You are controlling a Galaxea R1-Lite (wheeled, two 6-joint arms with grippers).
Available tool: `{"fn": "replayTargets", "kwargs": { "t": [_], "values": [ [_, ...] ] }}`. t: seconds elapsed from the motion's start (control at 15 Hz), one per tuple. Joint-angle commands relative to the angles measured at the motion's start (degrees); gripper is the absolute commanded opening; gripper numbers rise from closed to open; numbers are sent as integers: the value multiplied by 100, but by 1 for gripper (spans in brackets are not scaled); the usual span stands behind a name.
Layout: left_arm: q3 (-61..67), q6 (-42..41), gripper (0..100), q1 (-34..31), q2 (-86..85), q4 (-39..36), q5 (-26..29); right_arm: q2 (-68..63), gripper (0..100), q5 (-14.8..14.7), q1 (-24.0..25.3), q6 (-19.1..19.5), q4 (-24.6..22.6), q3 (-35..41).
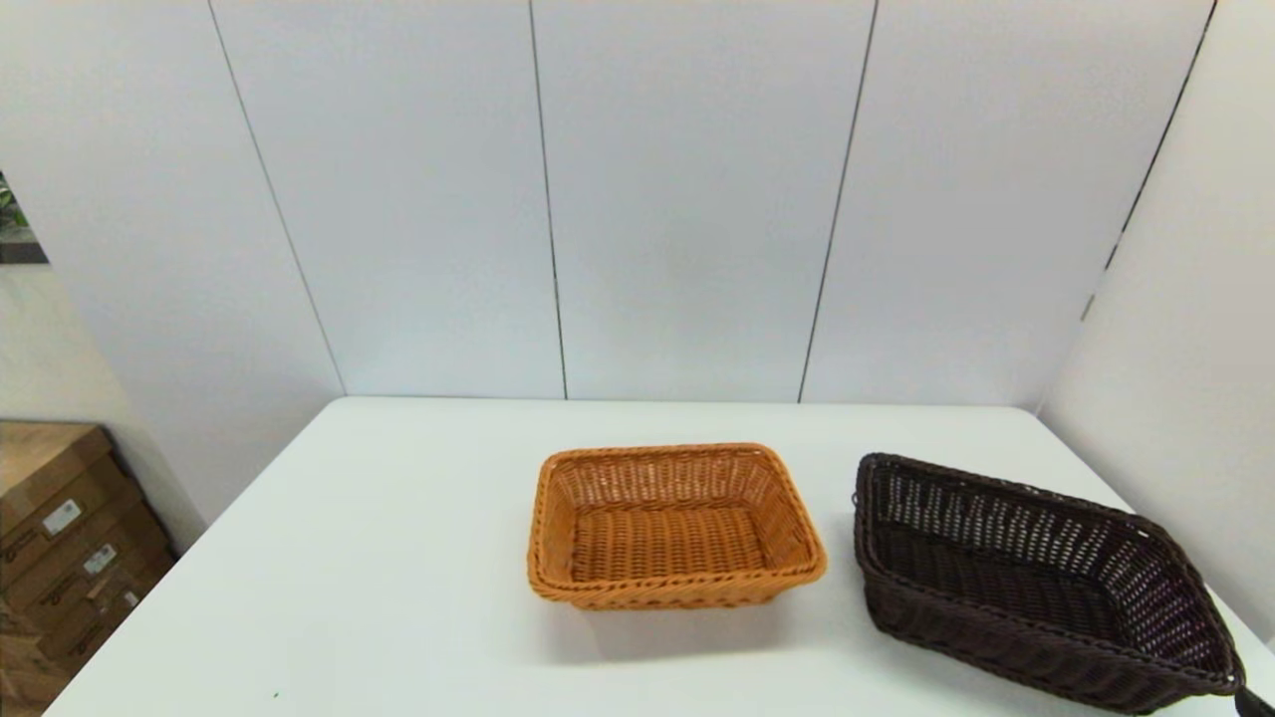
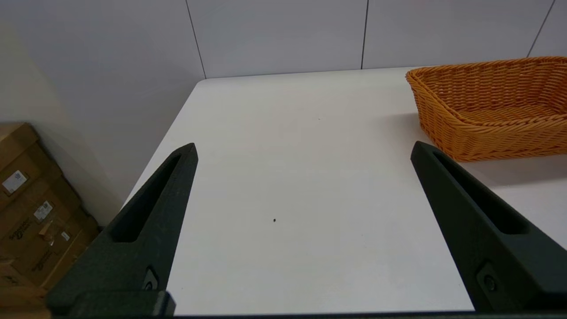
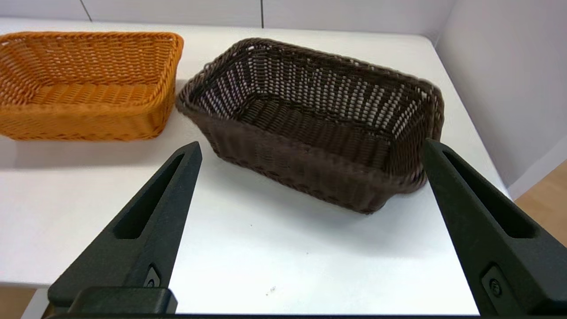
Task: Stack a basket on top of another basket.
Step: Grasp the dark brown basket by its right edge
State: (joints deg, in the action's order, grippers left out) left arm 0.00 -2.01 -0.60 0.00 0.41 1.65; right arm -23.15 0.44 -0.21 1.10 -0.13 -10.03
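The right gripper (image 3: 310, 150), fingers spread wide, faces the dark brown wicker basket (image 3: 319, 128) beside the orange-tan wicker basket (image 1: 675, 525), presumably for a rim grasp; the left gripper (image 2: 303, 150) idles, fingers apart.

The dark brown basket (image 3: 310, 128) stands empty just ahead of the right gripper (image 3: 310, 150), turned askew. The orange-tan basket (image 3: 84, 84) sits beside it, apart.
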Motion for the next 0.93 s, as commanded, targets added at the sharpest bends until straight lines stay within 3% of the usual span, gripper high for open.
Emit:
{"fn": "replayTargets", "kwargs": {
  "t": [0.07,0.27,0.67,0.8,0.93],
  "values": [
    [9,-1,100,-2,-9,2,2,-2000,100,44,-340,22,57,-1519],
    [9,-1,100,-2,-9,2,2,-3169,100,-61,-410,-48,251,-2284],
    [9,-1,100,-2,-9,2,2,-5244,100,-141,-823,-92,330,-2978],
    [9,-1,100,-2,-9,2,2,-5885,100,-123,-1043,-145,892,-3418],
    [9,-1,100,-2,-9,-6,2,-6492,100,-97,-1315,-145,1824,-4077]
  ]
}}
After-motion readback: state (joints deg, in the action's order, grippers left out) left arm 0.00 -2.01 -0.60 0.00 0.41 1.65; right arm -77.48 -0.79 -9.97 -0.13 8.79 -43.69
